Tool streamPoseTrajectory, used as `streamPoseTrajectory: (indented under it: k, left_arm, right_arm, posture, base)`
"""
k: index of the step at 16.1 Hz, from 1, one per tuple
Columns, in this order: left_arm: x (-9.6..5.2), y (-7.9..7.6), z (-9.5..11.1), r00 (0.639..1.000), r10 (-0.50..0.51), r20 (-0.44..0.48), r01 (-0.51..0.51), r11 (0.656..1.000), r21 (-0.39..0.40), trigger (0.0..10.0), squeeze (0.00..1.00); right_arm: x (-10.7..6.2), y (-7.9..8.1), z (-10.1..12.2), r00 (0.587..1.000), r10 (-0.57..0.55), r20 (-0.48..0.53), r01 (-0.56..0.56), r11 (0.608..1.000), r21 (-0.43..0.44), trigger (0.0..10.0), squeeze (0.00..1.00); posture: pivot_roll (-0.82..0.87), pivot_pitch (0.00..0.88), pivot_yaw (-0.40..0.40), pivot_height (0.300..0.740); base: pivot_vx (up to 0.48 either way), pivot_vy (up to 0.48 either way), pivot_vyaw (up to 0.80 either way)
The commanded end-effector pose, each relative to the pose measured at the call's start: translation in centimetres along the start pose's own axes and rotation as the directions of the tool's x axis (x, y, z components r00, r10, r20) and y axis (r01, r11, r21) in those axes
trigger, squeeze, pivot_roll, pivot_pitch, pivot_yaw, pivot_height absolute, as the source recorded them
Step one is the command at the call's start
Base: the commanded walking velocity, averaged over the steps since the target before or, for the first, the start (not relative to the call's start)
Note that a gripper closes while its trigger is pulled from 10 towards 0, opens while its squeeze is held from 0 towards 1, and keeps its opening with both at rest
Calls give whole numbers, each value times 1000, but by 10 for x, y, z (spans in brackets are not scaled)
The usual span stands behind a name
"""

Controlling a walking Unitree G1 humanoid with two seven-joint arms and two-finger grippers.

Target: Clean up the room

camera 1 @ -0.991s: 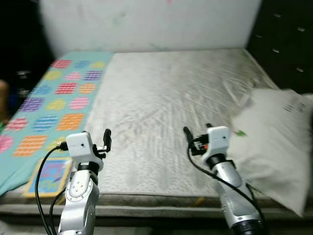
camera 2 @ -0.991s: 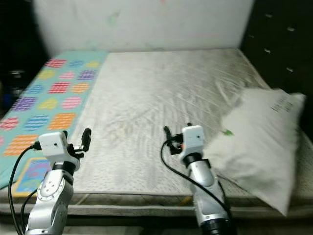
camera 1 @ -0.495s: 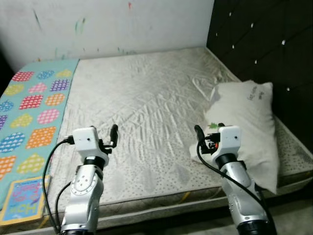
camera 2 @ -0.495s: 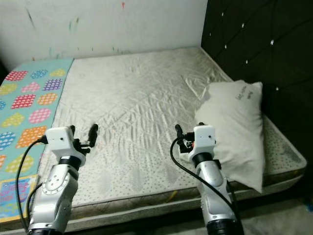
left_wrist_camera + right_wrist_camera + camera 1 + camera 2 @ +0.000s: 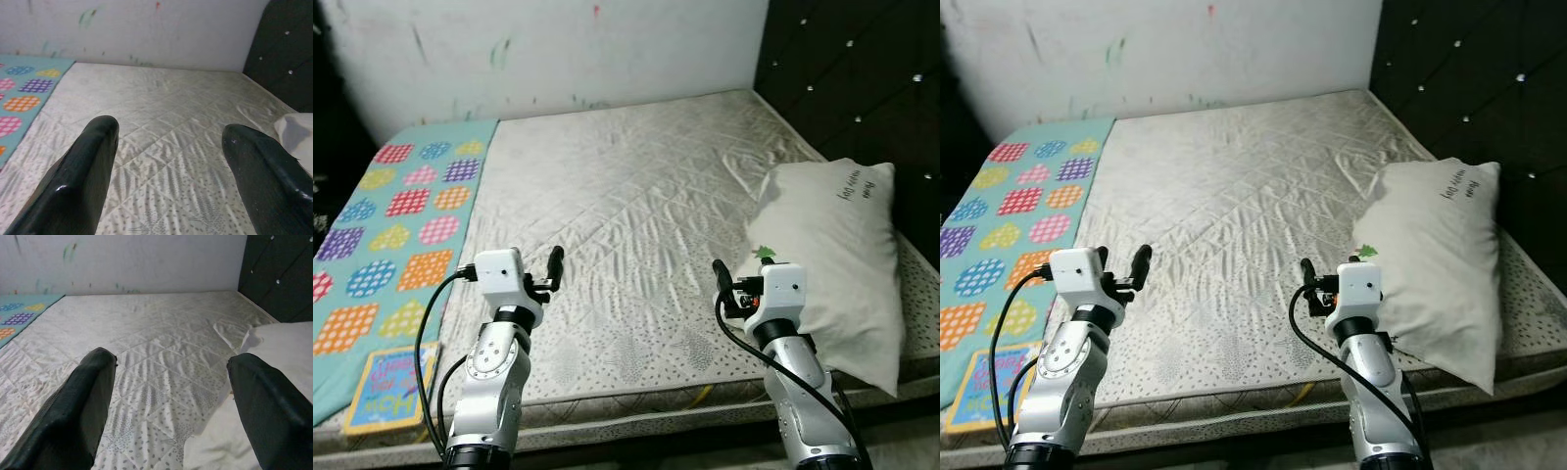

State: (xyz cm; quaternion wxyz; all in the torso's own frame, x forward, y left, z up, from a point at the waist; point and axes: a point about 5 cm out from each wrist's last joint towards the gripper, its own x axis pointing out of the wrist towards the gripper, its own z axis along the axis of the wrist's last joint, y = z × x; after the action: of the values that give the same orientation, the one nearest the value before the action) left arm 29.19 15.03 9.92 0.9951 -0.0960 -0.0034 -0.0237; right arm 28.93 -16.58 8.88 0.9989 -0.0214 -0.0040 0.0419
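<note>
Both arms hover over the near edge of the bed [image 5: 636,186]. The left gripper [image 5: 168,161] has its fingers [image 5: 83,181] spread wide, holding nothing, bare mattress beneath. The right gripper [image 5: 171,396] is just as wide apart and empty, with the white pillow [image 5: 832,255] lying just right of its fingers [image 5: 269,411], not touching. At the near left, a colourful book [image 5: 391,385] rests on the patterned mat [image 5: 386,235].
</note>
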Motion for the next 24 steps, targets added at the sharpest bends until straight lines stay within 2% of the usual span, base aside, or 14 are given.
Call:
streamPoseTrajectory:
  k: [1, 6, 10, 13, 15, 19, 24]
  left_arm:
    - [-1, 3, -2, 1000, 12, -12, -12, 1000, 2, 10000, 0]
    - [-1, 4, -3, 1000, 18, -15, -18, 1000, 6, 10000, 0]
    - [2, 3, -1, 999, 54, 2, -54, 998, -16, 10000, 0]
    - [-6, 9, -1, 994, 107, 12, -106, 994, -31, 10000, 0]
    - [-15, 18, -3, 987, 159, 14, -158, 987, -31, 10000, 0]
    - [-19, 25, 2, 978, 207, 34, -206, 978, -31, 10000, 0]
    - [-22, 26, -3, 977, 214, 14, -214, 976, -32, 10000, 0]
  right_arm:
    - [3, 1, 4, 1000, -4, 10, 4, 1000, 5, 10000, 0]
    - [4, 1, 6, 1000, 7, 22, -7, 1000, -1, 10000, 0]
    - [7, 4, 5, 998, 65, 6, -65, 997, -31, 10000, 0]
    - [17, 11, 5, 992, 127, -12, -128, 990, -63, 10000, 0]
    - [22, 24, 6, 980, 198, -13, -199, 976, -89, 10000, 0]
    - [28, 36, 9, 966, 259, -1, -258, 959, -119, 10000, 0]
    - [24, 25, 4, 979, 203, -5, -203, 973, -107, 10000, 0]
  posture:
    - [-185, 0, 122, 740]
    - [-185, 0, 123, 740]
    - [-173, 0, 91, 740]
    - [-134, 0, 41, 740]
    - [-103, 0, 7, 740]
    - [-74, 0, -5, 740]
    - [-84, 0, 2, 740]
  base:
    - [0, 0, -800]
    - [0, 0, -160]
    - [0, 0, 0]
    - [0, 0, 0]
    - [0, 0, 0]
    - [0, 0, 0]
    - [0, 0, 0]
